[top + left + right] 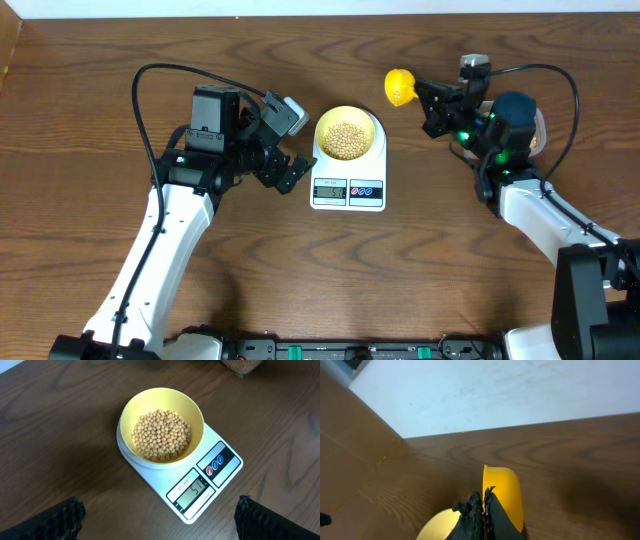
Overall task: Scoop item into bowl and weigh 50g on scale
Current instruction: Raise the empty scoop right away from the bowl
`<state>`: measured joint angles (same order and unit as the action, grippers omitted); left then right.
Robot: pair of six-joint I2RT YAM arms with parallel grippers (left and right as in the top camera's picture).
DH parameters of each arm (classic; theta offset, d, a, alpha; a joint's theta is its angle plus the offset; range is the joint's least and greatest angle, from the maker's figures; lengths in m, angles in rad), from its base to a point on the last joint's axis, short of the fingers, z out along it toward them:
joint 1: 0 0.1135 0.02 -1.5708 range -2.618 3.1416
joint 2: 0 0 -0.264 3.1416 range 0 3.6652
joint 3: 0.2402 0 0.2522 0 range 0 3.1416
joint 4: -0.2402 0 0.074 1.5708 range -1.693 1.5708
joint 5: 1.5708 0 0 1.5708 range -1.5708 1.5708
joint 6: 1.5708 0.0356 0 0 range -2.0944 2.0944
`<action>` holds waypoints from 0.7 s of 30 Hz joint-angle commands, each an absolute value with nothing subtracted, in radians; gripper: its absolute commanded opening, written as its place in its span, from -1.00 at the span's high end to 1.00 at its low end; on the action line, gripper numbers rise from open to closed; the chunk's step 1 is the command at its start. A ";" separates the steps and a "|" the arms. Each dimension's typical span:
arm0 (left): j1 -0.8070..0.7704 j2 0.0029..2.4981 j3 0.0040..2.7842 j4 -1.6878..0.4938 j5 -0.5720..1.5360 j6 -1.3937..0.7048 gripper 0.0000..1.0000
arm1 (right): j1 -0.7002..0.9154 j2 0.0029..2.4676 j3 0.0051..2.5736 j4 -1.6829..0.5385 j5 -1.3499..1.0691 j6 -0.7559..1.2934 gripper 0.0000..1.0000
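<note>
Partly hidden scoop (502, 495) pinched in right gripper (484, 494), left gripper (295, 142) wide beside scale (348, 190)

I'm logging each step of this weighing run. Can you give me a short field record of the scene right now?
bowl: small round pale-yellow bowl, sitting on the scale
contents: small round tan beans, covering the bowl's bottom
scale: white rectangular digital kitchen scale, display appears to read 51, not certain
left gripper: open, empty, beside the scale
right gripper: shut on yellow plastic scoop, apart from the bowl
surface: brown wooden table
</note>
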<state>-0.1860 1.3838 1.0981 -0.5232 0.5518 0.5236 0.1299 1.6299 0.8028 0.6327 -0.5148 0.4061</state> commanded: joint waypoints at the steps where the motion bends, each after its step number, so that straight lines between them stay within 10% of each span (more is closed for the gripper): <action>1: -0.184 1.373 1.090 -0.522 0.565 0.519 -0.95 | 0.099 1.639 0.804 0.596 -0.506 0.414 0.98; 21: -0.184 1.373 1.090 -0.522 0.565 0.519 -0.95 | 0.051 1.639 0.804 0.582 -0.571 0.441 0.98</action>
<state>-0.1860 1.3838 1.0981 -0.5232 0.5518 0.5236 0.0517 1.6299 0.8028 0.5552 -0.5217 0.4240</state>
